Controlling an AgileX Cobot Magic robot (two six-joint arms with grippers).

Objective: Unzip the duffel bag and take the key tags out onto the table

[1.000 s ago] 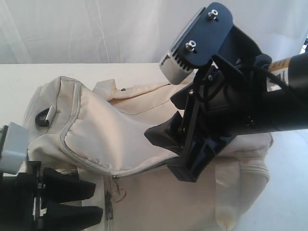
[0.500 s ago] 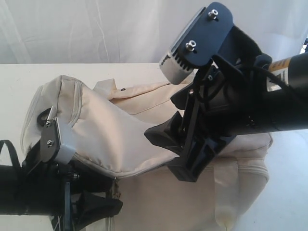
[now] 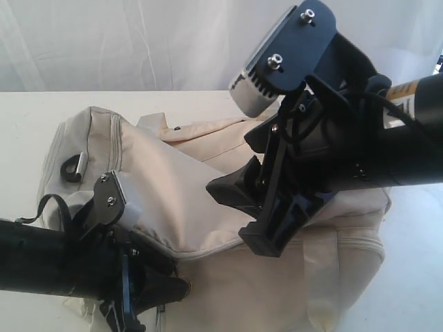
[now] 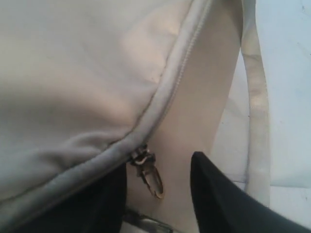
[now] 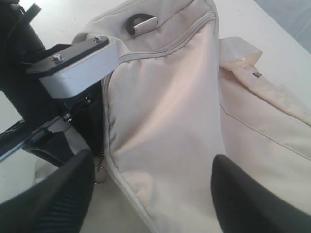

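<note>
the cream bag [image 3: 173, 200] lay across the white desk [image 3: 28, 117] and filled most of the exterior view. the left gripper [image 3: 151, 303] sat low against the near face of the bag, just under the flap edged with grey trim [image 4: 163, 92]. in the left wrist view its two dark fingers [image 4: 218, 199] stood apart, and the small metal zipper pull [image 4: 151, 175] hung from the end of the trim in the gap between them. neither finger clearly touched the pull, so this gripper was parted and held nothing. a cream strap [image 4: 257, 111] ran down the bag's side near the pull. the right gripper [image 3: 247, 218] hung over the middle of the bag with its jaws spread wide and nothing between them. whether it touched the fabric i could not tell. a dark hook [image 3: 73, 166] sat on the bag's left end.
</note>
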